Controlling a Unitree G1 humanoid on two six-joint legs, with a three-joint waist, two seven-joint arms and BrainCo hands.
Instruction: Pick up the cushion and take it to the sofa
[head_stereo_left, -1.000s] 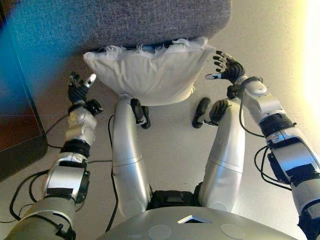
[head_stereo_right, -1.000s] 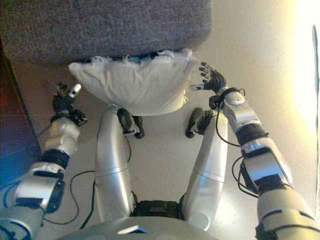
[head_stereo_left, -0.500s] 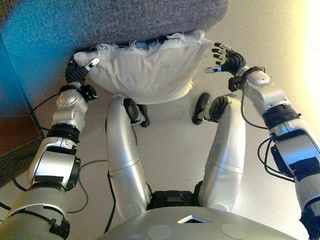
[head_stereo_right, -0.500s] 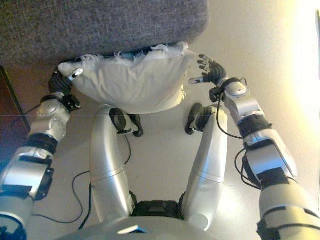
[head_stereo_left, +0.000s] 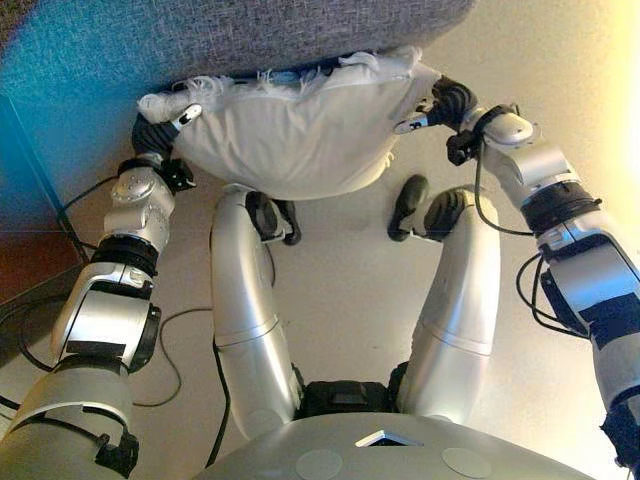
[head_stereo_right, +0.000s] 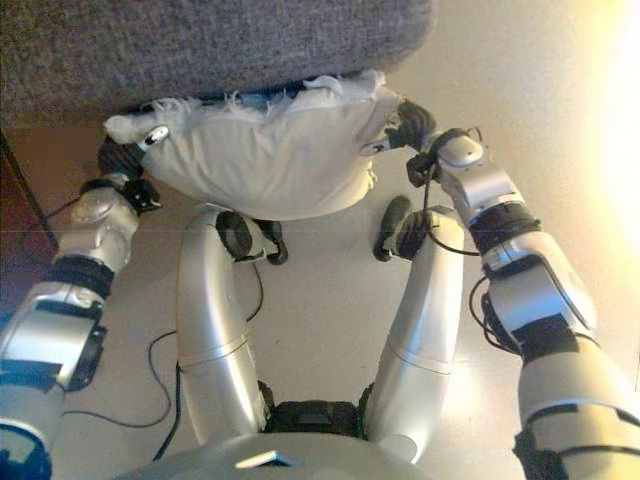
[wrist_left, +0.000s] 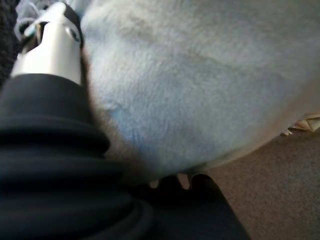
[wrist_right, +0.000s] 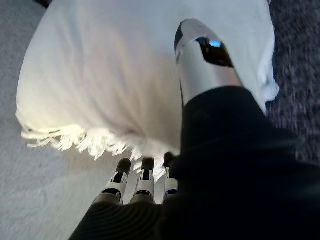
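A white cushion (head_stereo_left: 295, 130) with a fringed edge lies on the floor against the front of the grey sofa (head_stereo_left: 250, 35). My left hand (head_stereo_left: 160, 130) is at its left end, with the thumb (wrist_left: 55, 40) on top and the fingertips (wrist_left: 172, 182) reaching under it. My right hand (head_stereo_left: 445, 103) is at its right end. There the thumb (wrist_right: 200, 55) lies on the cushion's face (wrist_right: 110, 70) and the straight fingers (wrist_right: 142, 182) reach under the fringe.
A dark piece of furniture (head_stereo_left: 20, 230) stands at the left, close to my left arm. The beige floor (head_stereo_left: 350, 290) runs out to the right of the sofa's corner.
My left hand has moved in from the side to the cushion's left end. My right hand has moved from beside the cushion onto its right end.
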